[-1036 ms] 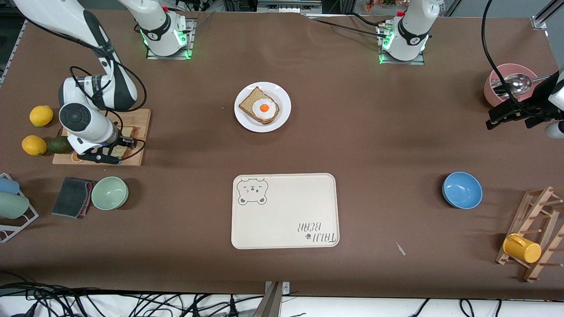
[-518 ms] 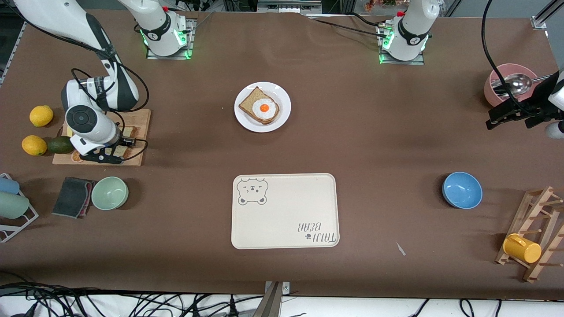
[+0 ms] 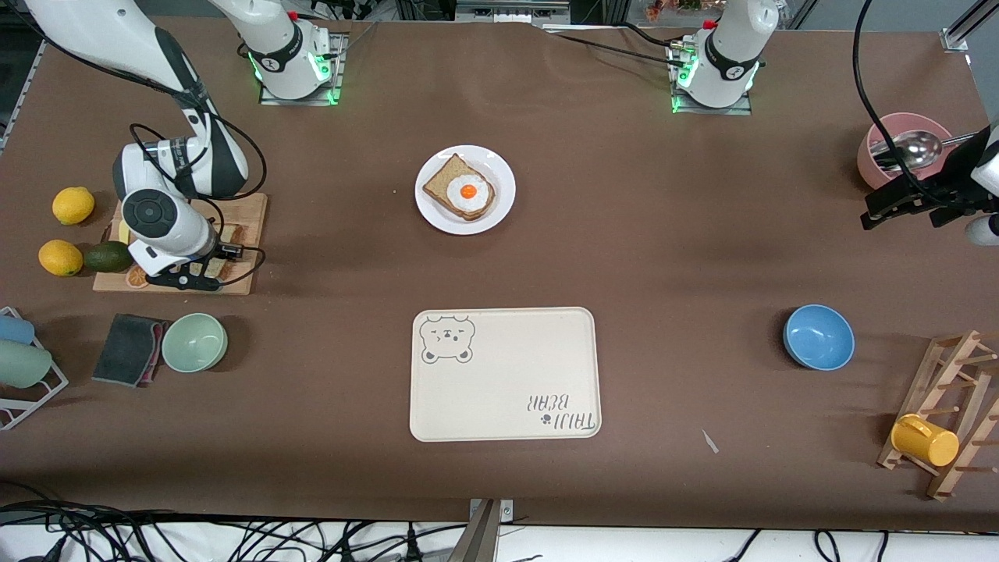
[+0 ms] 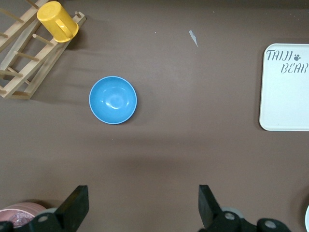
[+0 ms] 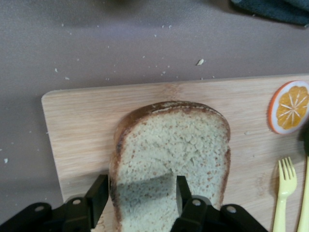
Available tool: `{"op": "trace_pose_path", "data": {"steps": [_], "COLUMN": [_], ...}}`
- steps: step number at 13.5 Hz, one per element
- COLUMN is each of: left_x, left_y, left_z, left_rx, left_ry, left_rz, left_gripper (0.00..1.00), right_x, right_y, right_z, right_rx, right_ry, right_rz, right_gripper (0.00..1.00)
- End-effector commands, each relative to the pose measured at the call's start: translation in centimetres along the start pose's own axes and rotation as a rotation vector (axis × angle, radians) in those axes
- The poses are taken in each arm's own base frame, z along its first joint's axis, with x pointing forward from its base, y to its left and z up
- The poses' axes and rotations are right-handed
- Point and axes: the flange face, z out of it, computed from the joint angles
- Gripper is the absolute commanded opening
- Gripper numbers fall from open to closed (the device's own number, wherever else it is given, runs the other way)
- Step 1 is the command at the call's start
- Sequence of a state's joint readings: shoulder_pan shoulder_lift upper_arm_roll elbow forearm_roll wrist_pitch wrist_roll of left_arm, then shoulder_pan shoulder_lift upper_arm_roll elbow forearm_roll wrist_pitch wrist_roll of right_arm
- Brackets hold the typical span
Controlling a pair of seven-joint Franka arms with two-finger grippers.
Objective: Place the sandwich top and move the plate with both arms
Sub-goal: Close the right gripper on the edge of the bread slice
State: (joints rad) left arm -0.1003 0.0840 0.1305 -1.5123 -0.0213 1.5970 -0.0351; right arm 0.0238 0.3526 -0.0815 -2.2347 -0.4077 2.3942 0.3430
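The sandwich top (image 5: 178, 140) lies flat on a wooden cutting board (image 3: 251, 242) at the right arm's end of the table; in the front view only a bit of the sandwich top (image 3: 231, 234) shows past the arm. My right gripper (image 5: 140, 186) is low over it and open: one finger sits at the crust edge, the other over the slice's middle. From the front, the right gripper (image 3: 187, 277) is over the board. The white plate (image 3: 503, 191) holds a bread slice with a fried egg (image 3: 460, 190). My left gripper (image 4: 143, 200) waits wide open and empty, and the left gripper (image 3: 897, 204) hovers beside a pink bowl (image 3: 878, 144).
On the board lie a yellow fork (image 5: 285, 193) and an orange slice (image 5: 289, 106). Two lemons and an avocado (image 3: 105, 256) sit beside it. A green bowl (image 3: 194, 342), cream bear tray (image 3: 505, 373), blue bowl (image 3: 818, 336) and rack with yellow cup (image 3: 925, 439) lie nearer the front camera.
The right arm has shifted a little toward the table's middle over the cutting board, its gripper staying low at the bread. The left arm has not moved.
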Motion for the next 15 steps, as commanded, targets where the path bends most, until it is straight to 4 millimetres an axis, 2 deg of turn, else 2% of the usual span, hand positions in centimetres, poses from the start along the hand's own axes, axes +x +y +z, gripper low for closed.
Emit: {"op": "trace_pose_path", "data": {"steps": [1, 3, 4, 5, 15], "left_x": [-0.20, -0.16, -0.20, -0.19, -0.19], "left_y": [0.22, 0.23, 0.13, 0.14, 0.05], "left_z": [-0.69, -0.60, -0.69, -0.58, -0.58], "left_rx": [-0.029, -0.029, -0.029, -0.028, -0.028], "left_ry": [-0.003, -0.005, -0.003, -0.008, -0.008], "left_rz": [-0.011, -0.011, -0.013, -0.013, -0.014], "left_gripper": [1.00, 1.00, 1.00, 1.00, 1.00], "right_x": [-0.03, -0.06, -0.01, -0.04, 0.38], "right_y": [-0.36, -0.43, -0.38, -0.45, -0.36], "right_z": [0.75, 0.99, 0.93, 0.93, 0.32], "right_rx": [-0.011, -0.010, -0.012, -0.013, -0.011], "right_ry": [0.006, 0.001, -0.002, -0.004, 0.007], "right_rz": [-0.001, -0.001, -0.002, -0.002, 0.000], "right_gripper": [0.49, 0.28, 0.11, 0.00, 0.00]}}
